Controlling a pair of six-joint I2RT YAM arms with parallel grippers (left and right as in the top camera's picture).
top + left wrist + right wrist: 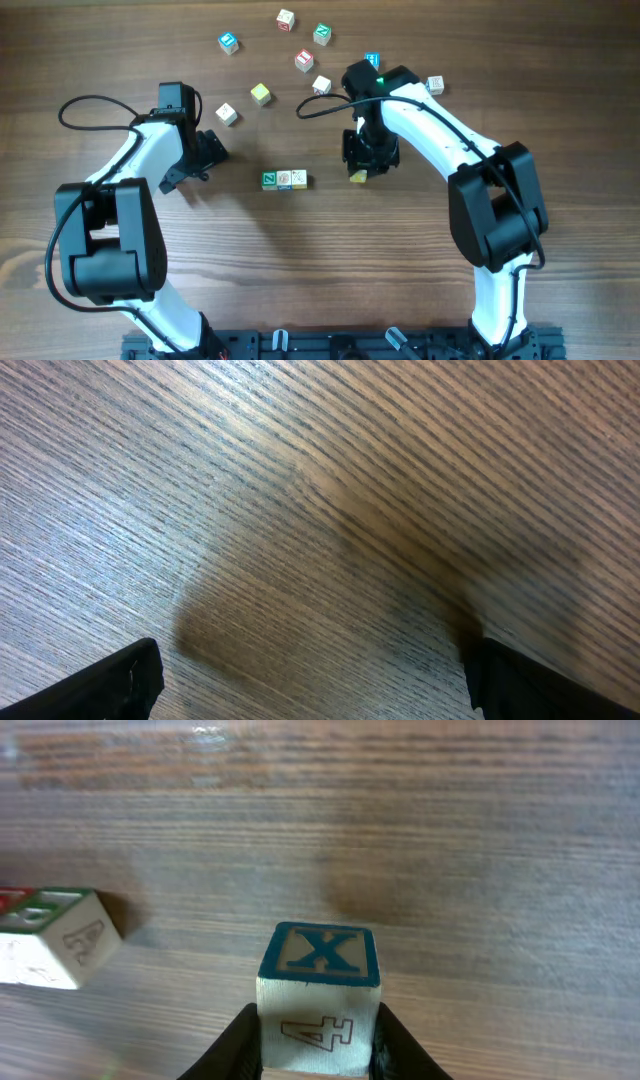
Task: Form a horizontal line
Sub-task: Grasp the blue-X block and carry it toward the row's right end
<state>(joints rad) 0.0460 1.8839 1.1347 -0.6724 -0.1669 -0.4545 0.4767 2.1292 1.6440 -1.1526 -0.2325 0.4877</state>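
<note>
The horizontal line is a short row of three cubes, one green-faced (271, 179) and two cream (294, 179), edge to edge at the table's middle. My right gripper (362, 160) is shut on a cube (358, 176) just right of the row, with a gap between. In the right wrist view this cube (318, 982) has a blue X on top and a 4 on its side, held between my fingers (318, 1042). The row's end (55, 935) shows at left. My left gripper (205, 155) is open and empty (320, 690) over bare wood, left of the row.
Loose cubes are scattered at the back: blue (229, 43), white (286, 18), green (322, 33), red (305, 60), cream (321, 85), yellow (261, 94), cream (227, 114), blue (372, 61), and one by the right arm (435, 85).
</note>
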